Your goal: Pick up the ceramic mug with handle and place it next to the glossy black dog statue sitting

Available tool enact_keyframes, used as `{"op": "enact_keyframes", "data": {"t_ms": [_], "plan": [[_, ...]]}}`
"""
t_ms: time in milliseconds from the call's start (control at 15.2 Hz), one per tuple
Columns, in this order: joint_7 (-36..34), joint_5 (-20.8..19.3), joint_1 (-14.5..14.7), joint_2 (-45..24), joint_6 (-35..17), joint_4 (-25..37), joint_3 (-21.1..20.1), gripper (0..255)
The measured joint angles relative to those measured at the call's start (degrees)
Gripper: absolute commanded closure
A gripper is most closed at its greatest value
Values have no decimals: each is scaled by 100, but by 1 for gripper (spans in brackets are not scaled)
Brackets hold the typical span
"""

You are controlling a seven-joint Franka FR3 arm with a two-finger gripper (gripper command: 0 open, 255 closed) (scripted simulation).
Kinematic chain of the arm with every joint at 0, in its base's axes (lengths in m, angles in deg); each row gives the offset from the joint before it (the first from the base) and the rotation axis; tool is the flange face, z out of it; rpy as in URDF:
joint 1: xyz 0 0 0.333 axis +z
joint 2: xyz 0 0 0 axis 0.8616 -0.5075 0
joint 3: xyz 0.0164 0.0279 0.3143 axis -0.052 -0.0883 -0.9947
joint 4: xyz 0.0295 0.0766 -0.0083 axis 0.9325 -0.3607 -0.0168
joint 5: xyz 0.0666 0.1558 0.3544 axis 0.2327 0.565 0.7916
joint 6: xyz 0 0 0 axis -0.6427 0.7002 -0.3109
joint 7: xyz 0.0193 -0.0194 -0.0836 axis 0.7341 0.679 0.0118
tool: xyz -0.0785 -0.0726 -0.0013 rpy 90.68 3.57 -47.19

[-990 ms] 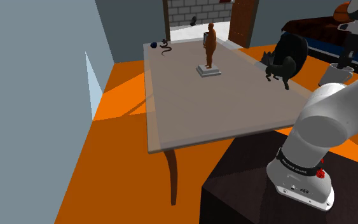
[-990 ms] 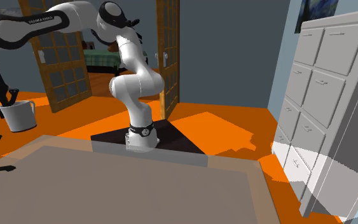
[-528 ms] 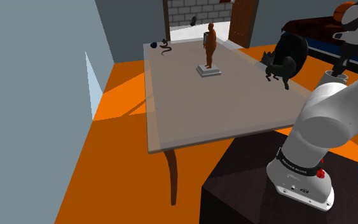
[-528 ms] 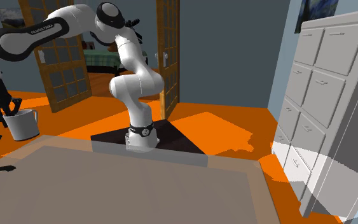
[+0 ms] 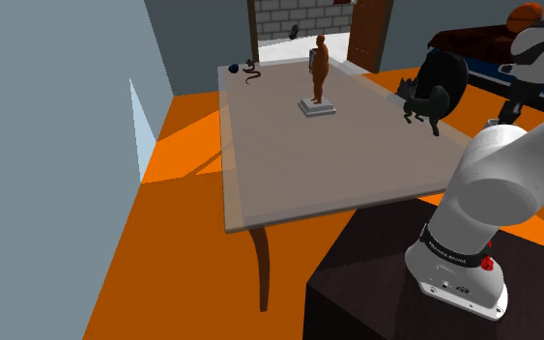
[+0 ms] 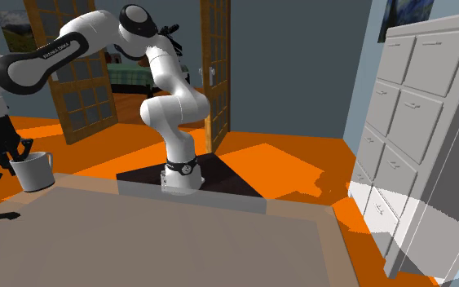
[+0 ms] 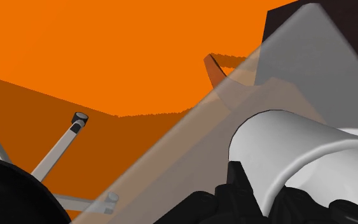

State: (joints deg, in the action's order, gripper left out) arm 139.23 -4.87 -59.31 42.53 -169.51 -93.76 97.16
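The white mug (image 6: 33,171) is clasped by its rim in the tool (image 6: 15,156), closed on its wall, and held upright low over the bench (image 6: 178,236) edge, evidently for setting down beside the black dog statue (image 5: 424,100).

Readable as "FRANKA EMIKA" in small white letters on the black strip along the white forearm (image 6: 56,55), at ten o'clock in the second exterior view; small white lettering on the black band (image 5: 451,253) round the arm's foot, at four o'clock in the shoulder view, too fine to make out; white lettering on the forearm's black strip at two o'clock there, likewise unreadable.
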Motion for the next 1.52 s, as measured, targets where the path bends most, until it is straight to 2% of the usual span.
{"op": "enact_keyframes", "data": {"t_ms": [462,528,924,1254,1518], "plan": [[-3,-45,44,12,-71,-31,92,255],[-3,-45,45,12,-71,-31,93,0],[-3,-45,45,12,-71,-30,93,0],[131,231,-228,-39,482,336,-442,0],[150,259,-266,-41,553,379,-504,0]]}}
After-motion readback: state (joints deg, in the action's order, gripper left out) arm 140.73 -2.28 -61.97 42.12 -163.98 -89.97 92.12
